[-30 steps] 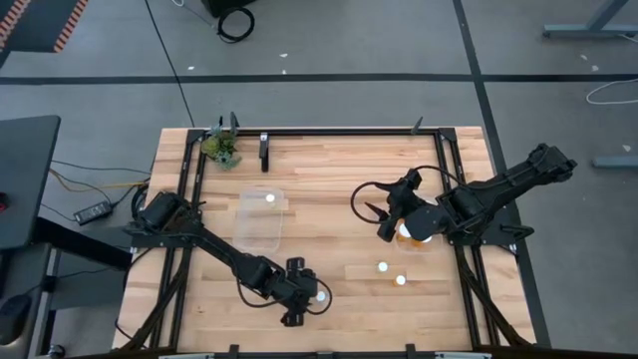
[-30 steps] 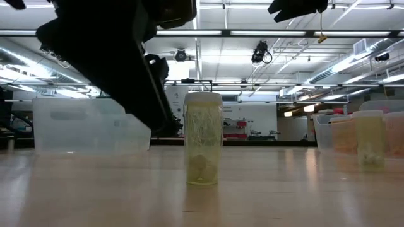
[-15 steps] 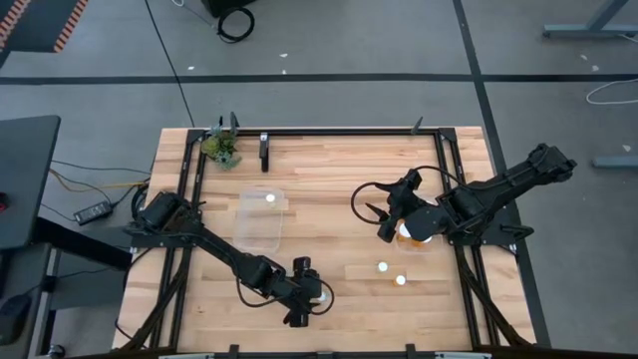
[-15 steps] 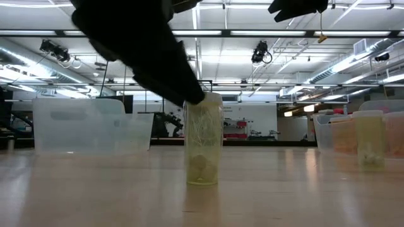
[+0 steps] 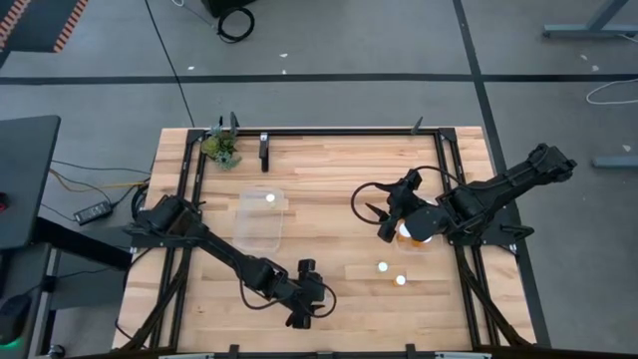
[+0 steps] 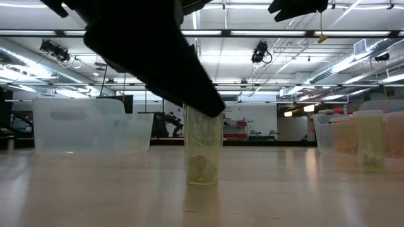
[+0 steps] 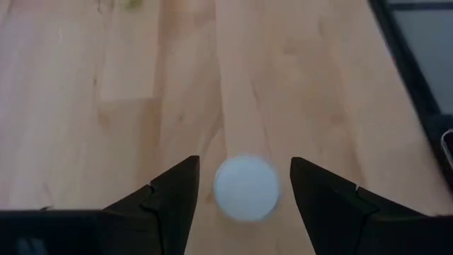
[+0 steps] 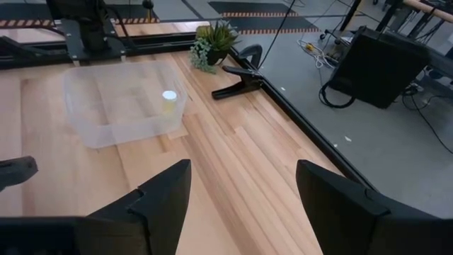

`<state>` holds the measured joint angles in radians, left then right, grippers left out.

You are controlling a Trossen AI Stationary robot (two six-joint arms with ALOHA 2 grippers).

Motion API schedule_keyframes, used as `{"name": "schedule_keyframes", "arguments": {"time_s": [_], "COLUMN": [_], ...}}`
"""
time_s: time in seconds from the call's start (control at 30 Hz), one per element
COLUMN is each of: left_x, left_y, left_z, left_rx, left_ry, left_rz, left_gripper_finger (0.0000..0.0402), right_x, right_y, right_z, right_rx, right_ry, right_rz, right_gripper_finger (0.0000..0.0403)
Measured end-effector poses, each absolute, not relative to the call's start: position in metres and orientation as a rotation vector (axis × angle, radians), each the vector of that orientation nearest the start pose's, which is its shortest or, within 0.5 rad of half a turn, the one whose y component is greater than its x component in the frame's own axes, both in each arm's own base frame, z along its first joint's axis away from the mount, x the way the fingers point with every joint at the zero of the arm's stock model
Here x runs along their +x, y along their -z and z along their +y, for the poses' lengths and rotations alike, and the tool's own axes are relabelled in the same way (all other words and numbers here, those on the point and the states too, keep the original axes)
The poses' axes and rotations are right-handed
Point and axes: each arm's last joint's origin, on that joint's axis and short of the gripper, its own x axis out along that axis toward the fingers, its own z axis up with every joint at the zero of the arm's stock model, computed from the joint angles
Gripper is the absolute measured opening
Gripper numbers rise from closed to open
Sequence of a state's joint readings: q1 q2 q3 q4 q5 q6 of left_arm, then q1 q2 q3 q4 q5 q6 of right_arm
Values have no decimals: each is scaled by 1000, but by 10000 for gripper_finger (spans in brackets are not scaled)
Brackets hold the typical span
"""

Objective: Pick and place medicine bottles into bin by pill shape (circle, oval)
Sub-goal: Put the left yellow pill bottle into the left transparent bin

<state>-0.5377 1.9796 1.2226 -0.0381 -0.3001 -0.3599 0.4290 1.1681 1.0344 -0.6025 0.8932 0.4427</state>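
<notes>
Here we see the left end effector (image 7: pixel 244 188) spread, straddling a white-capped bottle (image 7: pixel 246 187); contact apparently none. Right end effector (image 8: pixel 244 191) spread, empty, above the worktop (image 8: pixel 226 163).

A robotics lab or industrial workshop: the wooden bench (image 5: pixel 329 199) stands on a grey concrete floor (image 5: pixel 329 40) with hazard striping (image 5: pixel 60 22) at upper left (orange and black), and long rows of ceiling strip lights (image 6: pixel 315 31) run across the low view.
</notes>
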Motion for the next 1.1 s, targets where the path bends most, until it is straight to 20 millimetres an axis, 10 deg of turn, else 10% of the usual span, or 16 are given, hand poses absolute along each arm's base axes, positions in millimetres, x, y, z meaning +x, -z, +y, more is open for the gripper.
{"name": "schedule_keyframes", "arguments": {"time_s": [0.77,1.1], "left_x": [356,345], "left_y": [-154,-189], "left_z": [-204,-190], "left_rx": [3,38], "left_ry": [91,81], "left_rz": [751,755], "left_gripper_finger": [128,132], "right_x": [219,219], "right_y": [-316,-315], "right_z": [76,75], "right_rx": [-31,-34], "right_ry": [556,557], "right_rz": [470,473], "right_gripper_finger": [263,263]}}
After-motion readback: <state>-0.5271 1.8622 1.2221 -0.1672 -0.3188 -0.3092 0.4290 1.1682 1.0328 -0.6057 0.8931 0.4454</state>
